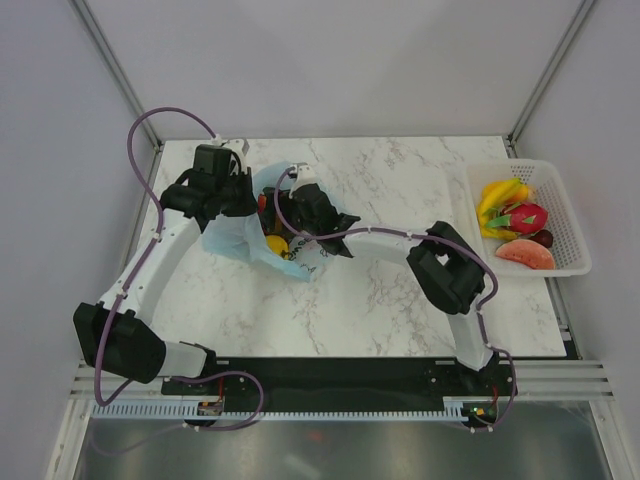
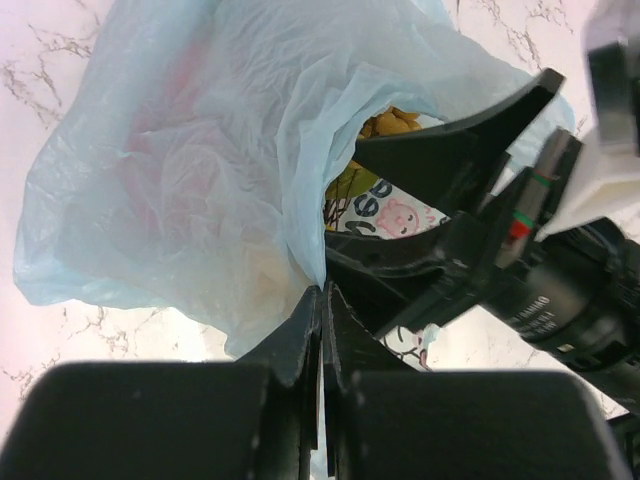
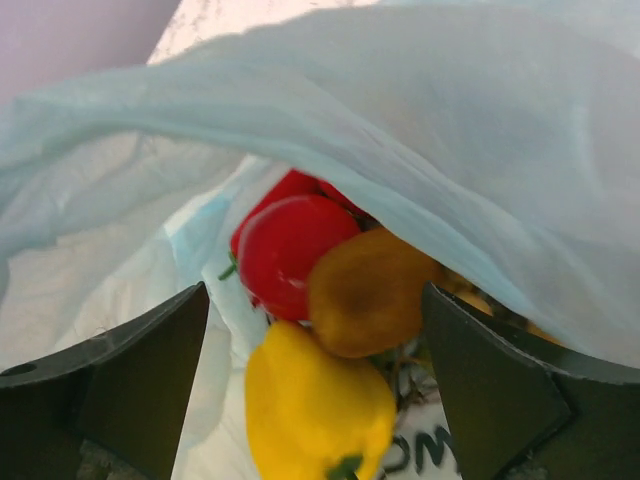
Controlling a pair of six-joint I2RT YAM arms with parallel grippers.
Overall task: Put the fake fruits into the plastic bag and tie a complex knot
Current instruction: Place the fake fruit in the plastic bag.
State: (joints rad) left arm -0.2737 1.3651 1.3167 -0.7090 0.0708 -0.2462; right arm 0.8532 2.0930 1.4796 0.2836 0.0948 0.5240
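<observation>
Left gripper (image 2: 320, 300) pinched on plastic bag (image 2: 170, 190) rim; right gripper (image 3: 315, 310) spread apart inside bag mouth, over fake fruits (image 3: 295, 250). Risk: withdrawal snags film, tears it.

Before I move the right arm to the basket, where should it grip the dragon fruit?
Probably top-down, across the narrower width of the dragon fruit. It lies uppermost in the basket, whose walls block a sideways approach, and the bananas and the slice crowd it.

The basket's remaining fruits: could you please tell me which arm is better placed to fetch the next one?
Right, probably: the right gripper is open inside the plastic bag, and the basket sits on its side. The left gripper is shut on the bag's edge.
</observation>
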